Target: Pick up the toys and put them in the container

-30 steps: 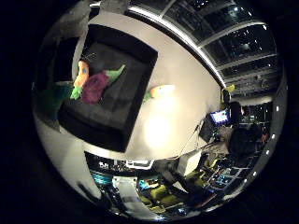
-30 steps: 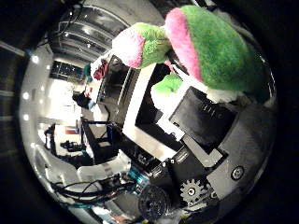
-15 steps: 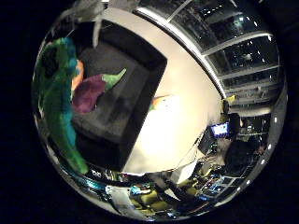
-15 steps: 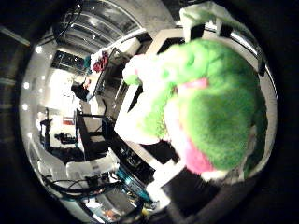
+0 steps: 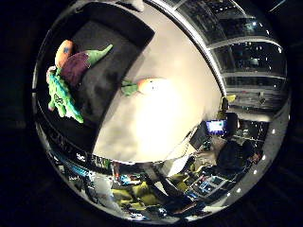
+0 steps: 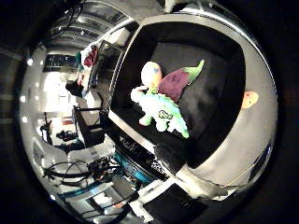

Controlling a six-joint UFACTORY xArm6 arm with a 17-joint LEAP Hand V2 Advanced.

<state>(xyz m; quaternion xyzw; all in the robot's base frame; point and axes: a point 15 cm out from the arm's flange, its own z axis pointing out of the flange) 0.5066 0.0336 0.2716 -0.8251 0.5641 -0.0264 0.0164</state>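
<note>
A black container [image 6: 219,56] stands on the white table [image 5: 156,127] below my palm. Three toys lie in it: a green dinosaur plush [image 6: 161,109], a purple eggplant with a green stem [image 6: 177,80] and a pale orange toy [image 6: 152,72], all touching one another. Outside the container, an orange carrot toy with a green top [image 5: 146,86] lies on the table beside its wall. My hand [image 6: 171,4] shows as white parts at the view's edge and a black-tipped thumb over the container's rim, spread away from the palm, with nothing held.
Beyond the table's edge are desks with monitors [image 5: 217,126], chairs and equipment [image 6: 98,168]. Dark windows [image 5: 246,52] run along the far wall. Bare white table lies around the carrot toy.
The green dinosaur plush filled the thumb side view close to the palm before. Now it lies in the container with the other toys, and the palm is farther from it.
</note>
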